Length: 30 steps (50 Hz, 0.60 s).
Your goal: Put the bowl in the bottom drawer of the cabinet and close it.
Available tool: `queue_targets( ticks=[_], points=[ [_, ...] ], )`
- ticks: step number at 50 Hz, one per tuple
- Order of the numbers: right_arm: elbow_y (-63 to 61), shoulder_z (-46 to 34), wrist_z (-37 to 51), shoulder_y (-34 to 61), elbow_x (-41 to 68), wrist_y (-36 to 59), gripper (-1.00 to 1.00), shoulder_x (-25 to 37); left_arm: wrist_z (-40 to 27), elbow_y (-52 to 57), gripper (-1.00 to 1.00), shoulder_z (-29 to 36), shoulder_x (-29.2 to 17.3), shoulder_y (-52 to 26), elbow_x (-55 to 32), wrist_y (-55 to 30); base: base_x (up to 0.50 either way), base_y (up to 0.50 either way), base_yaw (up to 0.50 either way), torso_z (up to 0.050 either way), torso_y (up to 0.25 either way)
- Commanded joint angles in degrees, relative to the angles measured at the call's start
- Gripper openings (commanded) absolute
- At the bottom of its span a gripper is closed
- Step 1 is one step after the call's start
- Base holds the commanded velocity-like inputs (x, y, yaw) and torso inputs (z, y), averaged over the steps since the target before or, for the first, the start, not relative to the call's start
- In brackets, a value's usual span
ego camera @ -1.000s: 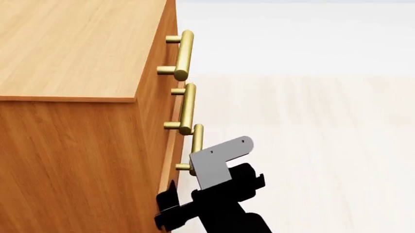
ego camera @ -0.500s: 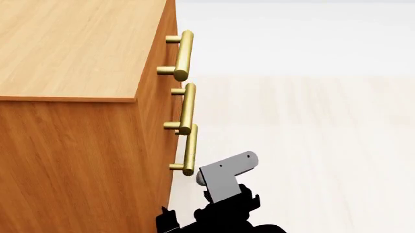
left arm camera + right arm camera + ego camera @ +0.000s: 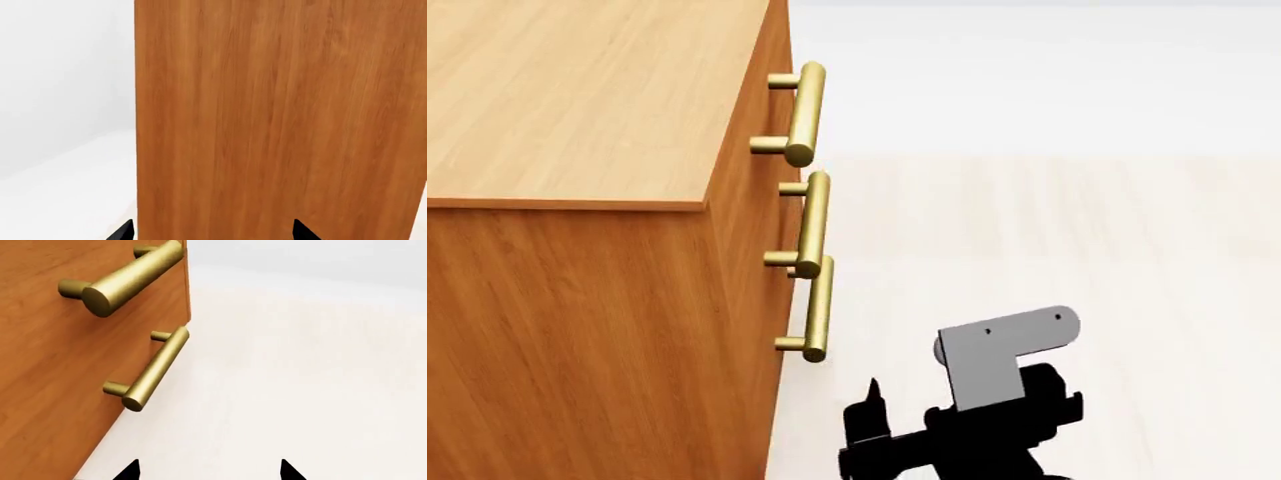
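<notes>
1. The boxy orange-brown wood-grain cabinet [image 3: 587, 200] fills the left of the head view, its drawer fronts facing right with three brass cylindrical bar handles stacked one below another.
2. The bottom drawer [image 3: 782, 370] sits flush with the cabinet's front, and its brass bar handle [image 3: 817, 308] is the lowest of the three.
3. The right gripper [image 3: 208, 471] shows in its wrist view as two black fingertips set apart, with nothing between them; pale floor [image 3: 1068, 250] lies under them.
4. In the head view the right arm's black wrist with a grey bracket [image 3: 994, 365] hangs to the right of the bottom handle, apart from it.
5. The left gripper [image 3: 212, 231] has its two black tips spread, facing the cabinet's plain wooden side close up.
6. The bowl shows in no view.
</notes>
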Motion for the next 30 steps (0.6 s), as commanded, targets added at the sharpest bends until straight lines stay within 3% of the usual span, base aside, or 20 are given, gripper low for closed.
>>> queue_targets(
  ticks=[1,20,30],
  points=[
    [-8.95,6.18,4.68,-1.89,1.56,3.88,1.00,2.65,-0.70,3.44,1.00,0.33,-1.24,0.73,2.23,-1.63,0.00,0.00,0.00,0.000,0.000],
    [-31.29,17.48,8.14,-0.98,9.99,21.86,1.00,6.37,-1.60,21.64,1.00,-0.67,-7.69,6.60,5.35,-3.82,0.00,0.00,0.00,0.000,0.000],
    [-35.88,20.64,8.36,-0.12,12.63,25.04,1.00,6.46,-2.20,23.66,1.00,-0.83,-8.03,7.00,6.30,-4.55,0.00,0.00,0.00,0.000,0.000]
  ],
)
